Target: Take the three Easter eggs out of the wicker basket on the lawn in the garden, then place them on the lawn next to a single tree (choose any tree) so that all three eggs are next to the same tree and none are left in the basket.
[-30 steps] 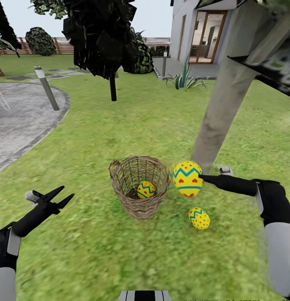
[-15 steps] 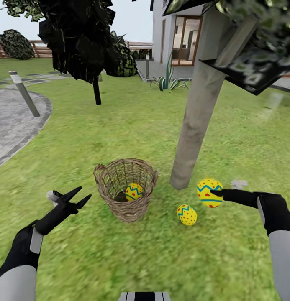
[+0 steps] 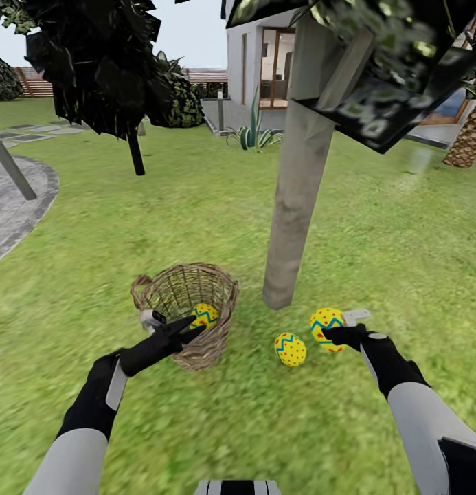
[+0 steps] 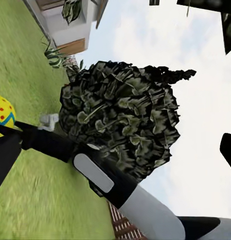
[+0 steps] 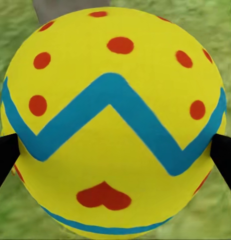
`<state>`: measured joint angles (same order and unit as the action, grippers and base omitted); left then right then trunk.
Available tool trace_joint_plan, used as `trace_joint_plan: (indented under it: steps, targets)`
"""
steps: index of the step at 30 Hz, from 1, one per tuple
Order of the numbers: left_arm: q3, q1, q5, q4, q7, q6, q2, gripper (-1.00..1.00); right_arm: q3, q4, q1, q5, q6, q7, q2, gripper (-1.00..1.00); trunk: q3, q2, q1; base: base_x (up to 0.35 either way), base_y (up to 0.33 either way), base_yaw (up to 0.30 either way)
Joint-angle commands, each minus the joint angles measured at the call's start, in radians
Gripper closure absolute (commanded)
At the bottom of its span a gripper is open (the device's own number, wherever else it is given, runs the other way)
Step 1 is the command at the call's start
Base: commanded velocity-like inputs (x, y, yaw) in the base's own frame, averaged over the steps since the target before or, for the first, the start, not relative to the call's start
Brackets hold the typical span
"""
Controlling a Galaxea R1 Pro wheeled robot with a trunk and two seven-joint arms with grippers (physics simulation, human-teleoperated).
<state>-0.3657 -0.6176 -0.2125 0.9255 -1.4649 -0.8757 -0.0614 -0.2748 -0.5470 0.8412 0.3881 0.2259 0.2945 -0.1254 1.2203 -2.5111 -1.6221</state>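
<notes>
Far left of the head view, the grey paved patch (image 3: 14,206) curved away with a post (image 3: 11,168) on its edge; the lawn (image 3: 196,199) between that edge and the black-trunked tree (image 3: 93,62) lay open.

My left gripper (image 3: 186,331) reached over the near rim of the wicker basket (image 3: 186,309), black fingers (image 3: 172,333) spread wide apart at the tips; I could not tell whether they touched anything. The basket stood upright on the grass, loop handle (image 3: 141,283) on its left rim. One egg (image 3: 205,315) sat inside it, against the near wall, just past my left fingertips.

Right of the basket, a strip of bare grass separated it from the pale trunk of the tree (image 3: 292,179), whose base met the lawn just behind and to the right of the basket. The leaves (image 3: 375,62) hung low overhead.

A second egg (image 3: 290,348) lay on the grass in front of the trunk base, apart from the basket and just left of my right gripper.

My right gripper (image 3: 334,331) was clamped on the third egg (image 3: 325,320), held low near the grass beside the trunk base. In the right wrist view this egg (image 5: 113,120) sat squarely between the two black fingers (image 5: 5,155), one at each side, blue zigzag across the middle, red heart below.

Further right the lawn ran open to a palm trunk (image 3: 468,137). House (image 3: 258,62) and fence (image 3: 31,82) stood well behind.
</notes>
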Motion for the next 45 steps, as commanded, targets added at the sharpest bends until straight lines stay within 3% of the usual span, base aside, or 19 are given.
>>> trace_joint_plan:
  steps: [1, 4, 6, 11, 12, 15, 16, 18, 21, 26, 30, 32, 34, 36, 42, 45]
  targets:
    - [-0.002, -0.001, 0.004, 0.005, -0.005, -0.011, -0.003, -1.0, -0.006, 0.003, 0.001, 0.013, -0.007, 0.006, 0.001, 1.0, 0.001, 0.0, 0.0, 0.093, -0.229, -0.001]
    - [0.015, -0.001, 0.004, 0.01, -0.006, -0.011, -0.008, -1.0, -0.005, 0.01, 0.0, 0.015, -0.018, -0.006, 0.001, 1.0, 0.001, 0.0, 0.0, 0.126, -0.259, 0.0]
    - [0.061, -0.001, 0.004, 0.01, -0.006, -0.013, -0.014, -1.0, -0.004, 0.013, 0.0, 0.015, -0.019, -0.023, 0.001, 1.0, 0.001, 0.0, 0.0, 0.068, -0.108, 0.0]
    - [0.115, -0.001, 0.004, 0.008, -0.005, -0.014, -0.041, -1.0, -0.001, 0.016, -0.001, 0.015, -0.02, -0.037, 0.003, 1.0, 0.001, 0.0, 0.0, 0.008, -0.012, 0.0]
    - [0.123, -0.001, 0.004, 0.008, -0.005, -0.015, -0.042, -1.0, 0.008, 0.016, 0.0, 0.014, -0.019, -0.065, 0.012, 1.0, 0.001, 0.0, 0.0, 0.0, 0.0, 0.0]
    - [0.131, -0.001, 0.003, 0.007, -0.005, -0.015, -0.044, -1.0, 0.092, 0.118, 0.024, 0.013, -0.02, -0.347, 0.085, 1.0, 0.001, 0.0, 0.0, 0.017, -0.014, 0.0]
    - [0.132, -0.001, 0.002, 0.007, -0.005, -0.015, -0.044, -1.0, 0.123, 0.168, 0.052, 0.011, -0.023, -0.409, 0.106, 1.0, 0.001, 0.0, 0.0, 0.144, -0.124, 0.0]
    - [0.132, -0.001, 0.003, 0.004, -0.005, -0.014, -0.045, -1.0, 0.154, 0.243, 0.096, 0.01, -0.024, -0.463, 0.143, 1.0, 0.001, 0.0, 0.0, 0.218, -0.188, 0.0]
    - [0.133, -0.001, 0.003, 0.002, -0.005, -0.014, -0.053, -1.0, 0.163, 0.273, 0.107, 0.011, -0.026, -0.476, 0.18, 1.0, 0.001, 0.0, 0.0, 0.111, -0.094, 0.0]
    - [0.152, -0.001, -0.003, 0.002, -0.011, -0.012, -0.057, -1.0, 0.163, 0.284, 0.108, 0.009, -0.031, -0.478, 0.179, 1.0, 0.001, 0.0, 0.0, 0.007, -0.006, 0.0]
    - [0.165, -0.001, -0.027, 0.001, -0.011, -0.012, -0.059, -1.0, 0.163, 0.284, 0.109, 0.009, -0.043, -0.477, 0.178, 1.0, 0.016, -0.001, -0.002, 0.0, 0.0, 0.0]
    - [0.25, -0.001, -0.029, 0.002, -0.006, -0.014, -0.073, -1.0, 0.163, 0.284, 0.108, 0.01, -0.045, -0.477, 0.182, 1.0, 0.024, -0.002, -0.003, 0.0, 0.0, 0.0]
    - [0.311, -0.001, -0.051, 0.006, -0.005, -0.014, -0.078, -1.0, 0.163, 0.283, 0.108, 0.01, -0.046, -0.477, 0.183, 1.0, 0.032, -0.002, -0.003, 0.0, 0.0, 0.0]
    - [0.33, -0.001, -0.081, 0.007, -0.003, -0.013, -0.079, -1.0, 0.163, 0.284, 0.108, 0.01, -0.046, -0.477, 0.184, 1.0, 0.039, -0.003, -0.004, 0.0, 0.0, 0.0]
    - [0.35, -0.001, -0.088, 0.001, 0.0, -0.013, -0.081, -1.0, 0.163, 0.285, 0.108, 0.011, -0.076, -0.477, 0.184, 1.0, 0.063, -0.004, -0.007, 0.0, 0.0, 0.0]
    - [0.35, -0.001, -0.089, 0.0, 0.03, -0.013, -0.082, -1.0, 0.163, 0.285, 0.108, 0.012, -0.088, -0.477, 0.184, 1.0, 0.074, -0.005, -0.008, 0.0, 0.0, 0.0]
